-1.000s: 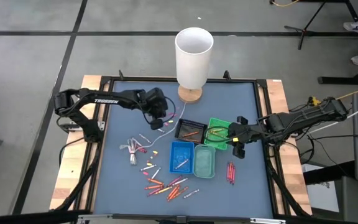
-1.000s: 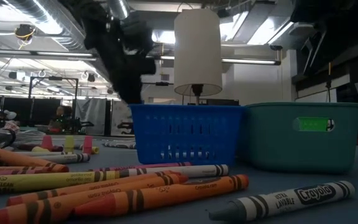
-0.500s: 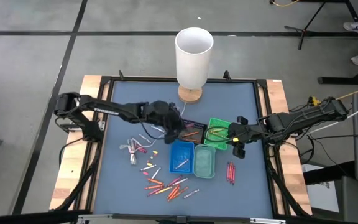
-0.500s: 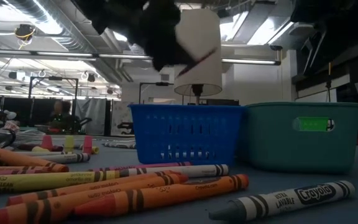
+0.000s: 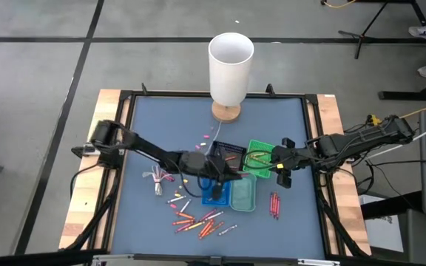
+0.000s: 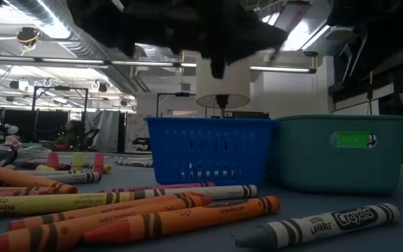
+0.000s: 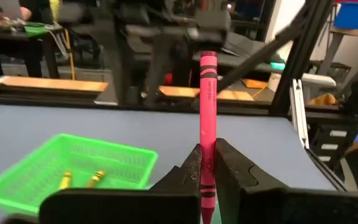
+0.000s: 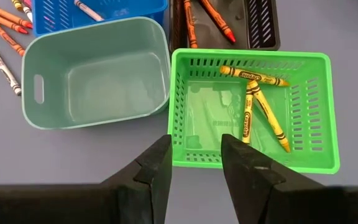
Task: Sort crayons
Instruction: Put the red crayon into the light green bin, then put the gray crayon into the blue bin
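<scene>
the left gripper (image 7: pixel 207 171) is over the trays in the middle of the table, above the blue tray (image 5: pixel 214 186) and the black tray (image 5: pixel 230 154). its jaws are clenched on a pink crayon (image 7: pixel 207 118). the crayon's long axis runs upright between the fingers, crosswise to the gripper, with the free end pointing up and the other end pinched between the fingers.

the right gripper (image 8: pixel 195 163) hangs over the near rim of the green tray (image 8: pixel 316 112), jaws apart and holding nothing. three yellow crayons (image 8: pixel 253 106) lie in the green tray, fanned at different angles with their ends close together. the teal tray (image 8: pixel 92 74) beside it holds nothing visible.

loose crayons (image 5: pixel 198 220), mostly orange and red, lie scattered flat on the table in front of the blue tray, pointing many ways. a few red crayons (image 5: pixel 275 204) lie side by side near the teal tray.
</scene>
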### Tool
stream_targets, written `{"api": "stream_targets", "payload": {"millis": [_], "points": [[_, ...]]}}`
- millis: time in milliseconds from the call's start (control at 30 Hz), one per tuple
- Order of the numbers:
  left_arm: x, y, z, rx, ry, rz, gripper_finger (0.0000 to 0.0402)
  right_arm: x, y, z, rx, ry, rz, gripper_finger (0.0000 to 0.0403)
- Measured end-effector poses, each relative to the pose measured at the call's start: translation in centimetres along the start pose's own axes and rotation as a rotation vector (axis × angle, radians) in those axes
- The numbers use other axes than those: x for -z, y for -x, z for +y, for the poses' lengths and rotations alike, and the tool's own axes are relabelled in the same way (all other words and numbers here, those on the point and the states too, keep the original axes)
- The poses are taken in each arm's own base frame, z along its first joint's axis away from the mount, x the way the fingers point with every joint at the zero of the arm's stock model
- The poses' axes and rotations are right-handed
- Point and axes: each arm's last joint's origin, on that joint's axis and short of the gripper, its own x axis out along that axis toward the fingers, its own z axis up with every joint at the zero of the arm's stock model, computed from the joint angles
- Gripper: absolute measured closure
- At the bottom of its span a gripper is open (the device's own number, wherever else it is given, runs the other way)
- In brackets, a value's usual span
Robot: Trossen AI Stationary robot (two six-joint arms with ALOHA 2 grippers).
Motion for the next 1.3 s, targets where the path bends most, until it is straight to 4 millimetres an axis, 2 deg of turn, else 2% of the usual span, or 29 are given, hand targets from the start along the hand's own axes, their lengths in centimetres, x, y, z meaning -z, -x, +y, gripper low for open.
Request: {"api": "stream_targets", "payload": {"millis": [133,267,400,700,900,1033,1167,1300], "points": [[2.1,-1.8,-0.2,0.002,-0.007,0.038,0.0394,0.0,0.0,0.0,0.000,0.000,0.000,0.0267],[2.9,-3.1,-0.2,0.007,0.012,0.046,0.0393,0.0,0.0,0.0,0.000,0.000,0.000,0.0267],[2.9,-3.3,-0.2,0.020,0.019,0.052,0.0382,0.0,0.0,0.0,-0.001,0.000,0.000,0.0267],[2.9,-3.3,0.0,0.010,0.001,0.054,0.0318,0.0,0.0,0.0,-0.001,0.000,0.000,0.0267],[1.9,-3.1,0.9,-0.013,-0.026,0.033,0.0310,0.0,0.0,0.0,-0.001,0.000,-0.001,0.0267],[0.4,-2.8,1.9,-0.034,-0.028,0.008,0.0311,0.0,0.0,0.0,-0.001,0.000,-0.001,0.0267],[-1.5,-1.8,3.2,-0.054,-0.024,0.059,0.0312,0.0,0.0,0.0,-0.001,0.000,-0.002,0.0267],[-3.6,0.2,4.4,-0.098,-0.019,0.182,0.0312,0.0,0.0,0.0,-0.001,0.000,-0.002,0.0267]]}}
